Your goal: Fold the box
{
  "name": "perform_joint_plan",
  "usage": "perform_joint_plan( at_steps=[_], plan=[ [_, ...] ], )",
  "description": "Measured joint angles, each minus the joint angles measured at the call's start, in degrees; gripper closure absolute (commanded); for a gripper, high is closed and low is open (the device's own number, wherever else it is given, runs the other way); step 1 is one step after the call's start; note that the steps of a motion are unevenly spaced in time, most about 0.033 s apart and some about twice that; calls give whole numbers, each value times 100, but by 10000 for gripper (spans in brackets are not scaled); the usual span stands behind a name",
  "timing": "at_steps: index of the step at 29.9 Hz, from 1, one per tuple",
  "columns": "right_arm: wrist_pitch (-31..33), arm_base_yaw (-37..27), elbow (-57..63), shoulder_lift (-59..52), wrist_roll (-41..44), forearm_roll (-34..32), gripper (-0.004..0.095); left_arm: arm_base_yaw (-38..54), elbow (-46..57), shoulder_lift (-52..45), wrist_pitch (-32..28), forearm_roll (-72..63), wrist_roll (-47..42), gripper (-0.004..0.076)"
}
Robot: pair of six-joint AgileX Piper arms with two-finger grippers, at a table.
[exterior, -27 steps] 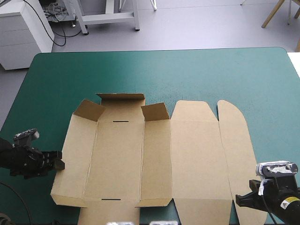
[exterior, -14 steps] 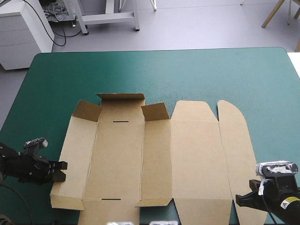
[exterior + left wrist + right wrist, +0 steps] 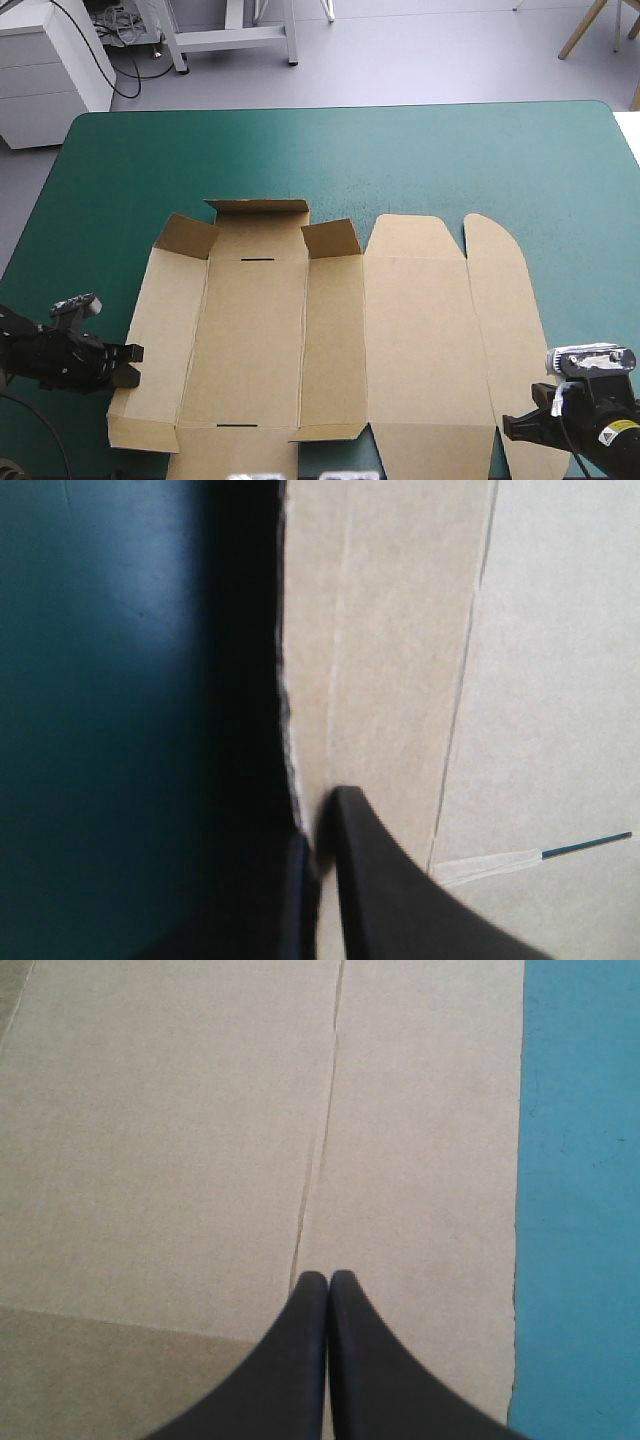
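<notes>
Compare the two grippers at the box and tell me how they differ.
The left gripper is at the box's left edge; the right gripper is over its rightmost panel, by the near corner. The left gripper is all but shut, with the board's edge between its fingers; the right gripper's fingers meet in a point with nothing between them. Both are black and point inward across the brown board.

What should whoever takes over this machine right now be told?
Left gripper: shut on the left edge of the box, toward its near corner.
Right gripper: shut, holding nothing, over the box's right panels near the front edge.
Box: lies spread out on the table; only the flaps at its far left end are raised.
Done: left edge gripped.
Left: raise the side walls and tuck them in.
</notes>
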Motion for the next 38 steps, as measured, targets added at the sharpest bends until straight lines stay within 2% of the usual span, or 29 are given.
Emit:
perform_joint_plan(
  at_steps=[5, 7, 12, 14, 22, 32, 35, 38],
  plan=[
    [0, 0, 0, 0, 0, 0, 927, 4, 0, 0, 10, -41, 81, 703],
    [0, 0, 0, 0, 0, 0, 927, 6, 0, 0, 17, -86, 110, 632],
    [0, 0, 0, 0, 0, 0, 927, 6, 17, 0, -50, -170, 344, 340],
    [0, 0, 0, 0, 0, 0, 927, 6, 43, 0, -76, -259, 377, 308],
    [0, 0, 0, 0, 0, 0, 927, -87, 64, 0, -104, -701, 484, 337],
    [0, 0, 0, 0, 0, 0, 927, -1008, 299, 0, -126, -811, 484, 353],
    [0, 0, 0, 0, 0, 0, 928, -1008, 299, 0, -131, -811, 484, 395],
    [0, 0, 0, 0, -15, 5, 927, -1008, 299, 0, -131, -792, 461, 470]
  ],
)
